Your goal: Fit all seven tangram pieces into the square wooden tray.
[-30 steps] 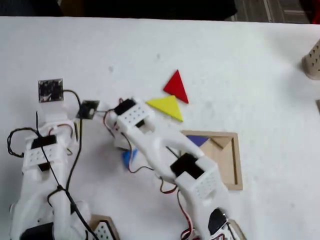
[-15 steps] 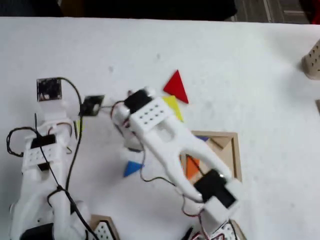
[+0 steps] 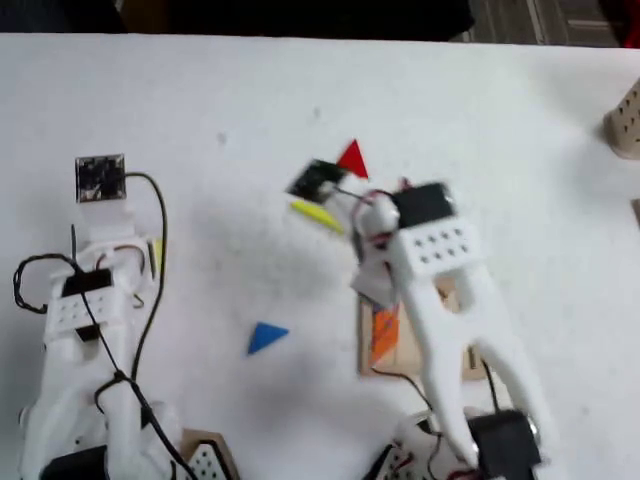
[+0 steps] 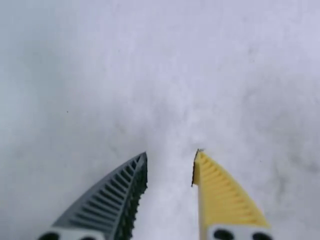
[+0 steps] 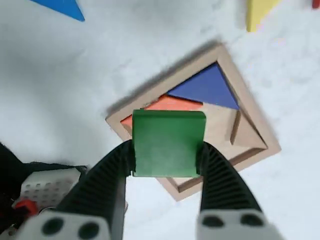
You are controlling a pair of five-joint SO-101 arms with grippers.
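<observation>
My right gripper is shut on a green square piece and holds it above the square wooden tray. A large blue triangle and an orange piece lie inside the tray. From above, the right arm covers much of the tray; the orange piece shows beside it. A small blue triangle lies on the table left of the tray, with a yellow triangle and a red triangle beyond it. My left gripper is open over bare table.
The left arm rests at the table's left side with cables trailing to its base. A wooden peg block stands at the far right edge. The table top is white, with free room in the middle and at the back.
The right arm has swung from beside the small blue triangle to the right and now hangs over the tray with the green square. The left arm has not moved.
</observation>
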